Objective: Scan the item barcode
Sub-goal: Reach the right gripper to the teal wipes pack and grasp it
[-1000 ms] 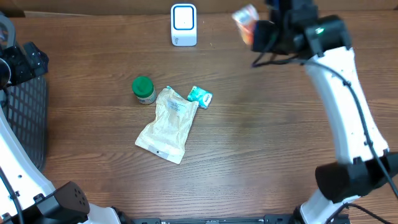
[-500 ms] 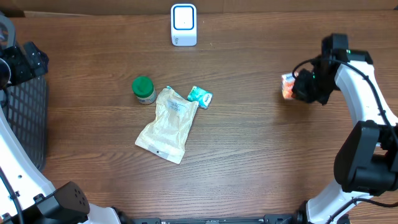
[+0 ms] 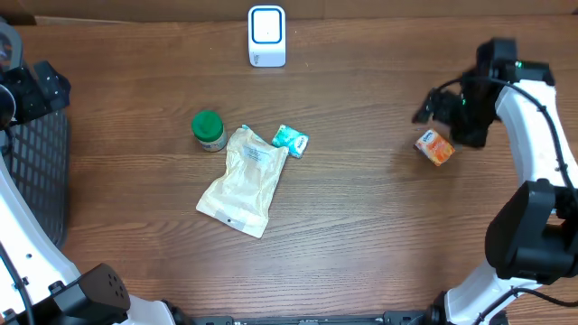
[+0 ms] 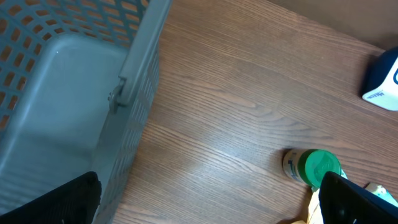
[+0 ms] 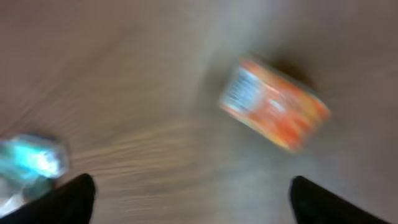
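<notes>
Lying loose on the table (image 3: 361, 226) beside the right claw (image 5: 196, 199), which is wide open and empty, the orange box (image 3: 435, 146) looks done, but the green bottle (image 3: 209, 130), pouch (image 3: 244, 181) and blue packet (image 3: 291, 139) need scanning

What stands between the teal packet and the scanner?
Nothing visible does. Only bare table lies between the teal packet and the scanner. The pouch and the bottle sit on the packet's other side, off that path. The orange box lies far away, near the right arm.
</notes>
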`<state>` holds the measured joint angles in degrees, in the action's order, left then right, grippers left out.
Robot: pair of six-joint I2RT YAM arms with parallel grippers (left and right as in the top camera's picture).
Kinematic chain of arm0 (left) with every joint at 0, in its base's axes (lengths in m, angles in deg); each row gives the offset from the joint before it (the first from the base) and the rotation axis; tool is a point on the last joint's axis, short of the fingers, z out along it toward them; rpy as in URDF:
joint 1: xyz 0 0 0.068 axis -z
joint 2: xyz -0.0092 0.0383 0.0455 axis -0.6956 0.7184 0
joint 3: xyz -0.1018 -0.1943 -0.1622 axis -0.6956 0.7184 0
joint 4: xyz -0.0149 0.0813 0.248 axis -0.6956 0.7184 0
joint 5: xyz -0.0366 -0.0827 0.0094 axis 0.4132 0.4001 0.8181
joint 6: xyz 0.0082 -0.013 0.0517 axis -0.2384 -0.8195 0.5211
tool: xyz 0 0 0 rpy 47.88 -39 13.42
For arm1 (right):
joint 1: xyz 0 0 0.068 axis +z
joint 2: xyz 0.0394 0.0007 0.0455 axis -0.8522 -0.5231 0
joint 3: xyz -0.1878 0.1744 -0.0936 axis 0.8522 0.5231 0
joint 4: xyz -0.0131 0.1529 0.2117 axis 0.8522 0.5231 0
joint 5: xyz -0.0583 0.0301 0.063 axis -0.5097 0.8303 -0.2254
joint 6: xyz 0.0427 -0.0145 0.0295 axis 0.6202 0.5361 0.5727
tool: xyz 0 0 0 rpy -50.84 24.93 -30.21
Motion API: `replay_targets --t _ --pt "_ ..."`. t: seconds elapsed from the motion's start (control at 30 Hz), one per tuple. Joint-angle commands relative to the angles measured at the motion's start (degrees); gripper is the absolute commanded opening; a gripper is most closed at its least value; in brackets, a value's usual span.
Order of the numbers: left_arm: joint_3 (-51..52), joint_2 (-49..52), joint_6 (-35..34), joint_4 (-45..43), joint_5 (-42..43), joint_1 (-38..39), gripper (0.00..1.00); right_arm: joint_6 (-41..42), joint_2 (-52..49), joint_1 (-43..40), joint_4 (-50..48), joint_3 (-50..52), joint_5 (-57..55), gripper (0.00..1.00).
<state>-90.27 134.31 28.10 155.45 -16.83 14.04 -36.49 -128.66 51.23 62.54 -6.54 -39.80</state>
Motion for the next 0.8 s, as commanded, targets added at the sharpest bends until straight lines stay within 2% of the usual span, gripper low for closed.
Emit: replay_targets --t 0.0,0.17,0.2,0.3,0.33,0.43,0.53,0.63,0.77 --pt "-0.5 -0.1 1.5 0.0 0.4 0.1 1.00 -4.7 0.5 4.8 -4.3 -3.2 10.5 1.00" --pt "-0.5 -0.1 1.5 0.0 0.4 0.1 1.00 -4.3 0.3 13.7 -16.0 -0.4 12.2 1.00" --pt "-0.5 -0.1 1.5 0.0 0.4 0.1 1.00 -4.3 0.3 15.4 -17.8 0.4 11.2 0.97" --pt "-0.5 -0.1 1.5 0.0 0.4 0.1 1.00 -4.3 0.3 20.6 -22.2 2.5 6.8 0.69" --pt "-0.5 -0.1 1.5 -0.1 0.4 0.1 1.00 -4.3 0.3 22.2 -23.8 3.3 5.7 0.65" --pt "-0.5 -0.1 1.5 0.0 0.4 0.1 1.00 -4.0 0.2 26.4 -27.8 5.4 2.2 0.65" --pt "-0.5 -0.1 1.5 0.0 0.4 0.1 1.00 1.2 -0.9 28.5 -29.3 5.7 -1.7 0.65" --pt "-0.5 -0.1 1.5 0.0 0.4 0.1 1.00 5.7 -2.7 28.6 -30.1 5.7 -0.3 0.63" --pt "-0.5 -0.1 1.5 0.0 0.4 0.1 1.00 6.3 -6.4 28.0 -31.4 5.7 5.4 0.61"
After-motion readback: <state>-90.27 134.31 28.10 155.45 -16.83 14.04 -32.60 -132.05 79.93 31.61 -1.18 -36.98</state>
